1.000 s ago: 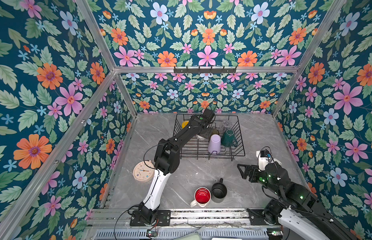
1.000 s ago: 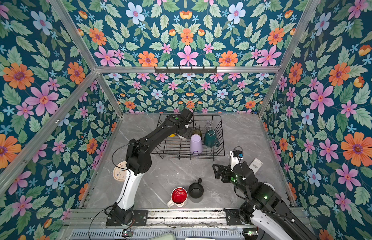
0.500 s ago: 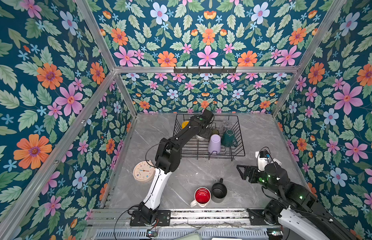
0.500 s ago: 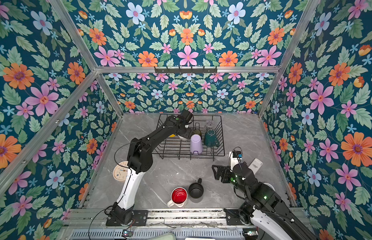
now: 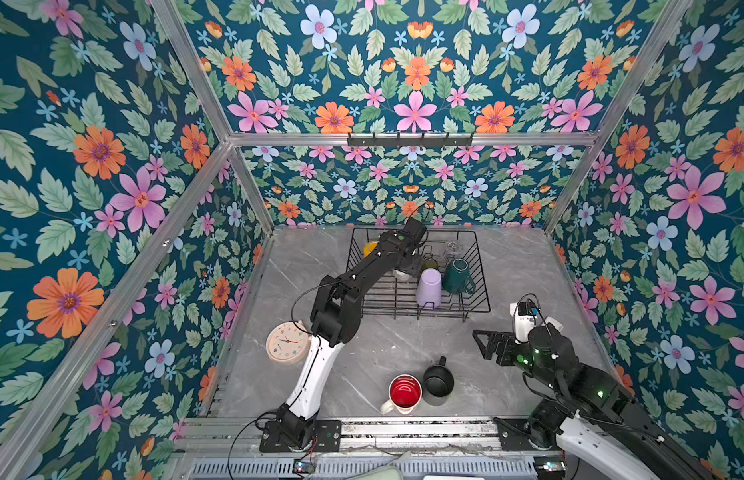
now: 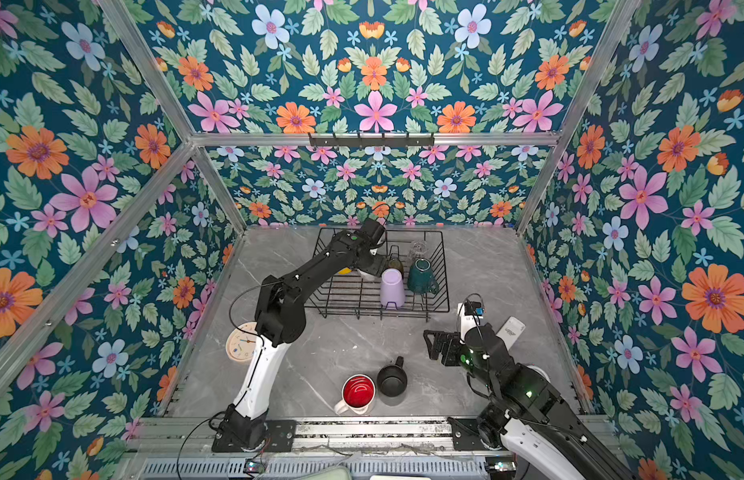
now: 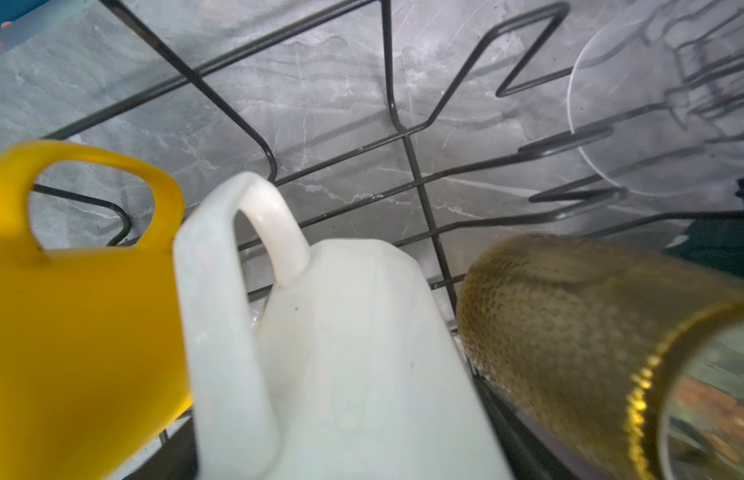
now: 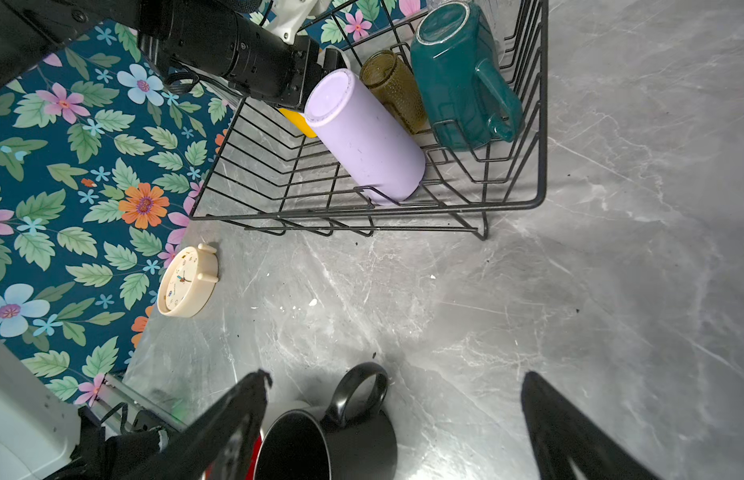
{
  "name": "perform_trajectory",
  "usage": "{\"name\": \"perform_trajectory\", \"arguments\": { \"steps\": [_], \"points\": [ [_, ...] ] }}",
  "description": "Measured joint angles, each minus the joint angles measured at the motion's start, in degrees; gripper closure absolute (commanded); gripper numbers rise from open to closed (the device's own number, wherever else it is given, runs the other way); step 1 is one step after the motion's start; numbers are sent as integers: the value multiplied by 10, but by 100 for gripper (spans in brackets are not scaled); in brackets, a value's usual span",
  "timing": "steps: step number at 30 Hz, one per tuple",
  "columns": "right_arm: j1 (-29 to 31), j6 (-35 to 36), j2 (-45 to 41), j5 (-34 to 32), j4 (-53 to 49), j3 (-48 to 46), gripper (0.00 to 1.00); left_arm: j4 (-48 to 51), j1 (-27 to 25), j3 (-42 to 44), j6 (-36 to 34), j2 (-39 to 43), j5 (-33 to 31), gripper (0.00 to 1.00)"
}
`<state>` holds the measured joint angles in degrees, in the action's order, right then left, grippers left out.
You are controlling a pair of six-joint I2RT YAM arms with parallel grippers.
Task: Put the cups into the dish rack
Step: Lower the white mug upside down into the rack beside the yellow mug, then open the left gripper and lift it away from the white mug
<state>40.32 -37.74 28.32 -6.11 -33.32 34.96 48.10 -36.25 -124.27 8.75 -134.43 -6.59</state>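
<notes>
Right end effector (image 8: 395, 376) near upright black mug (image 8: 332, 446)

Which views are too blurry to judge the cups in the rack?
Left wrist view: the yellow mug and cream mug sit too close, soft and smeared; the clear glass is washed out. Right wrist view: sharp on the lilac tumbler. Both top views: sharp, evenly lit, clear glass faint.

Bare tabletop (image 5: 403, 340) (rack (image 5: 386, 296) behind, mugs (image 5: 404, 392) nearer)

Within the black wire dish rack (image 5: 397, 293) sit a lilac tumbler (image 5: 429, 287), dark green mug (image 5: 456, 276), yellow mug (image 7: 71, 332), cream mug (image 7: 353, 353) and olive dotted tumbler (image 7: 561, 316). In front of the rack are a black mug (image 5: 438, 379) and a red-lined white mug (image 5: 404, 392) (grey marbled surface (image 5: 362, 345)).
</notes>
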Motion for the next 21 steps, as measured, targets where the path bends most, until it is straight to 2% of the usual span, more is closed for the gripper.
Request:
{"name": "perform_trajectory", "arguments": {
  "steps": [5,13,21],
  "points": [
    [0,0,5,0,0,0,5,-16,0,-1,-4,-1,-7,5],
    [0,0,12,0,0,2,5,-23,1,-2,-14,-1,-14,1],
    [0,0,25,0,0,10,7,-33,1,19,-16,24,-23,0]
  ]
}}
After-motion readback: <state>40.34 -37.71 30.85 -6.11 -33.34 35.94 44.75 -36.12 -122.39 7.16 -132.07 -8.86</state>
